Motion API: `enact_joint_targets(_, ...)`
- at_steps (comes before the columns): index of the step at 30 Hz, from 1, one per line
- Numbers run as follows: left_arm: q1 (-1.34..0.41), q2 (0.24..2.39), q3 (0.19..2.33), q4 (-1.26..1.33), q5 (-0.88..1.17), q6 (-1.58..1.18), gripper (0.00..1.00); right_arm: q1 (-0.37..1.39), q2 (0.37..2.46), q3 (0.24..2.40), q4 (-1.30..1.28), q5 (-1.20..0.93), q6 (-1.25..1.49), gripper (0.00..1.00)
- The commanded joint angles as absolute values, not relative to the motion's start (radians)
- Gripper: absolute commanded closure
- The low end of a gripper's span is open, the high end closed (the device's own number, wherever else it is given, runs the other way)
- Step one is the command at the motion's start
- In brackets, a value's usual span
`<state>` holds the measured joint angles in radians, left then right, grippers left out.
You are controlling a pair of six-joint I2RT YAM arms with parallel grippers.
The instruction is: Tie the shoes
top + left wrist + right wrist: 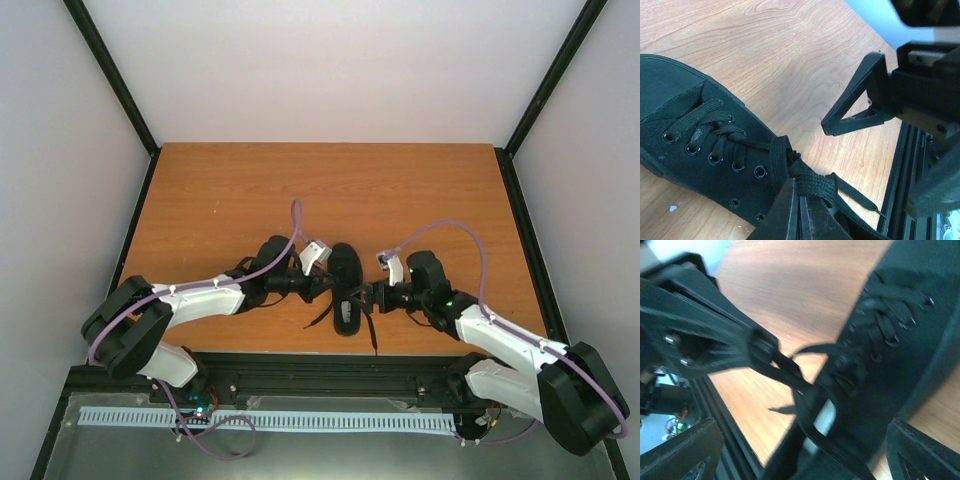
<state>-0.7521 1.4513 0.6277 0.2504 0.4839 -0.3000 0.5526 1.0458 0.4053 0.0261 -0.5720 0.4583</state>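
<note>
The black shoe [346, 288] lies on the wooden table [250, 190] between my two grippers, toe pointing away. My left gripper [328, 283] is at its left side. In the left wrist view it [801, 192] is shut on a folded part of the black lace [815, 182] near the top eyelets of the shoe [695, 145]. My right gripper [366, 296] is at the shoe's right side, open. In the blurred right wrist view its fingers [685, 450] stand wide apart with black lace between them. A lace [785, 372] runs taut to the left gripper's tip.
Loose lace ends [372, 335] trail from the shoe toward the near table edge. A black rail [330, 365] runs along that edge, close behind both grippers. White walls with black corner posts [120, 85] enclose the table.
</note>
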Motion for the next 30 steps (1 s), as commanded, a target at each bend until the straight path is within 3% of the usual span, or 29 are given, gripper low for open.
enact_joint_targets(1,-0.747,1.427,0.605,0.321,0.466,-0.316,0.99,0.559,1.040,0.342,0.029,-0.500,0.503,0.12)
enact_joint_targets(15,-0.747,1.427,0.594,0.323,0.477,-0.294,0.99,0.559,1.170,0.259,0.181,-0.610,0.549,0.32)
enact_joint_targets(25,-0.747,1.415,0.591,0.318,0.476,-0.287,0.99,0.558,1.157,0.282,0.113,-0.584,0.522,0.79)
enact_joint_targets(30,-0.747,1.403,0.582,0.318,0.477,-0.289,0.99,0.559,1.104,0.302,0.051,-0.560,0.518,0.92)
